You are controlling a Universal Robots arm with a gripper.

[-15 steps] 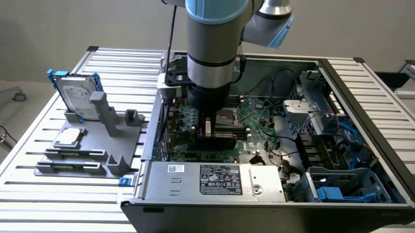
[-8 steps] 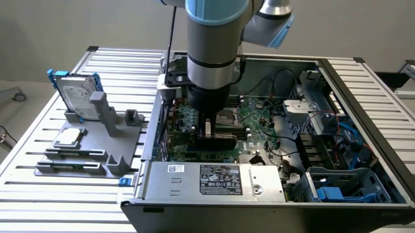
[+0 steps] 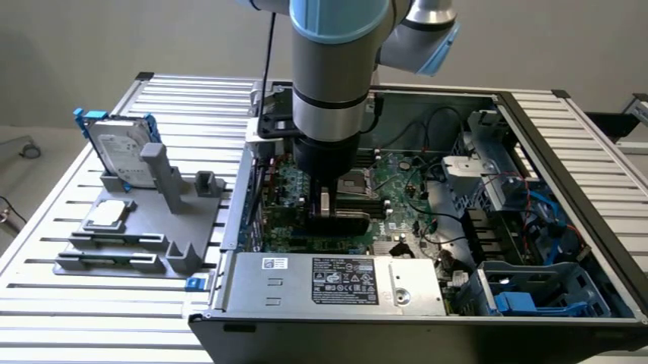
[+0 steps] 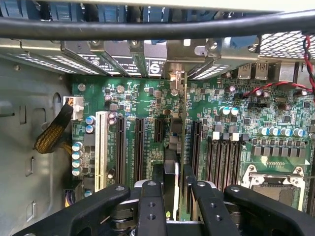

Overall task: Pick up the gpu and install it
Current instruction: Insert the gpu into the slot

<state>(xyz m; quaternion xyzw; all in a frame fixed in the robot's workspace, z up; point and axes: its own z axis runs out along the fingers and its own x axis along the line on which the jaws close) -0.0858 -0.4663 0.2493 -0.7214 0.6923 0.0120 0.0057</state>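
The gpu (image 4: 184,123) shows edge-on in the wrist view as a thin upright card. Its silvery end bracket (image 4: 177,73) sits against the case's rear slot openings. The card stands over the motherboard (image 4: 133,98) between two long black expansion slots. My gripper (image 4: 173,183) is shut on it, one black finger (image 4: 157,177) on each face. In the exterior view my gripper (image 3: 326,203) reaches down inside the open computer case (image 3: 567,114), with the gpu's black body (image 3: 336,223) just under it, low over the motherboard (image 3: 405,189).
A grey fixture (image 3: 121,250) left of the case carries the silver hard drive with blue rails (image 3: 120,150) and a small square processor chip (image 3: 109,214). The power supply (image 3: 335,280), drive cages (image 3: 536,296), cables (image 3: 445,227) and the CPU socket (image 4: 275,179) crowd the case.
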